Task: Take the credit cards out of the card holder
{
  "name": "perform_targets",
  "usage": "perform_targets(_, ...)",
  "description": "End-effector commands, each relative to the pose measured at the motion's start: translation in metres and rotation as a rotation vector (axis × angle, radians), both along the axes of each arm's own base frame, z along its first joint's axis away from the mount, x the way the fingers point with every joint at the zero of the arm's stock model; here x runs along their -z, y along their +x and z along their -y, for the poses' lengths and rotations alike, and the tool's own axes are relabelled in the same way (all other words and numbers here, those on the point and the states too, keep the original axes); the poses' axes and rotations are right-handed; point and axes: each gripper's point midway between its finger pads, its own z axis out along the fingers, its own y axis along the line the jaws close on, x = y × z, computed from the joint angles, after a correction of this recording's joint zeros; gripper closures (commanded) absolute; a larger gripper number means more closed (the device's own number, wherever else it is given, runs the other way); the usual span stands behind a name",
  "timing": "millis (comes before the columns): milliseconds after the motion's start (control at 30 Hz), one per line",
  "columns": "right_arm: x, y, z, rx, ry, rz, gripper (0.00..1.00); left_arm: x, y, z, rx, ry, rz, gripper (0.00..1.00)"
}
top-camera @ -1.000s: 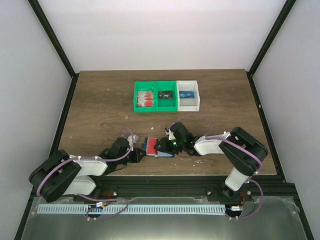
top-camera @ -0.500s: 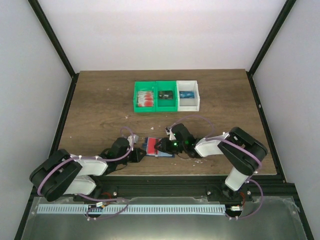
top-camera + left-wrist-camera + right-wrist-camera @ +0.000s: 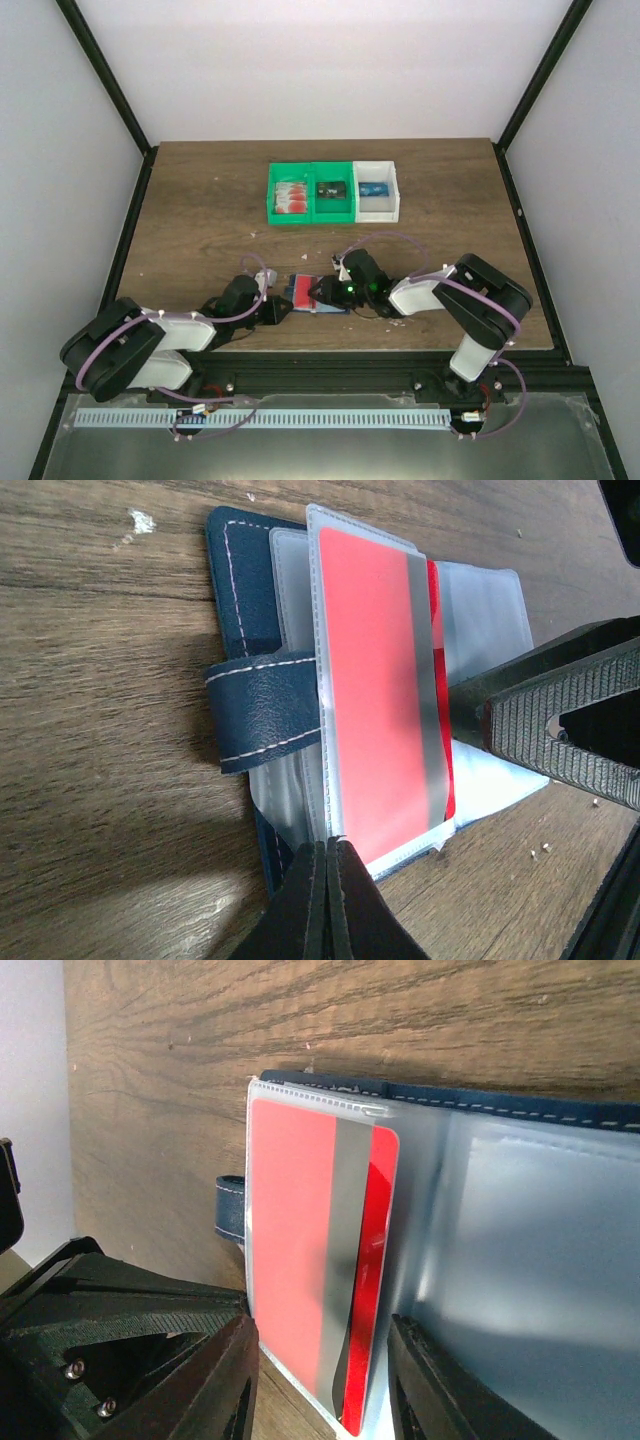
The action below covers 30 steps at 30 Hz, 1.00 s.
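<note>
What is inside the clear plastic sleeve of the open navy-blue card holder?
Through the clear plastic sleeve, one red plastic card with a grey stripe shows. Whether more cards sit behind it is hidden.

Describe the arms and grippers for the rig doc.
Left arm and right arm: black joints, white link covers, looping purple cables. Left gripper and right gripper: black; the right's fingers are ribbed. Green light on the right wrist.
</note>
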Motion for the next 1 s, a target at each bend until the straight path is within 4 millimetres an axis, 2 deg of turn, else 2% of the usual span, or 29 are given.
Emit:
perform_targets(0,0.007,0.004,0.007,0.042,-0.044,0.01,0.62,0.007,-0.005,-0.002,0.005,0.005,-0.017,1.0)
perform_targets(167,0.005,0.0,-0.001,0.006,0.006,0.004,0.69,0.007,-0.006,-0.002,0.005,-0.001,-0.022,1.0)
perform_targets(400,-0.002,-0.002,-0.004,-0.019,0.053,0.034,0.85,0.009,-0.008,-0.002,-0.001,-0.006,-0.032,1.0)
perform_targets(633,-0.009,-0.006,-0.009,-0.054,0.104,0.053,0.86,0.01,-0.007,0.0,-0.003,-0.009,-0.039,1.0)
perform_targets(800,-0.005,-0.009,-0.012,-0.067,0.116,0.029,0.86,0.01,-0.007,0.001,0.001,-0.012,-0.041,1.0)
perform_targets(933,-0.002,-0.008,-0.008,-0.049,0.103,0.031,0.99,0.012,-0.008,0.0,0.001,-0.006,-0.043,1.0)
perform_targets(967,-0.003,-0.008,-0.007,-0.047,0.1,0.037,0.99,0.013,-0.008,-0.001,-0.003,-0.002,-0.046,1.0)
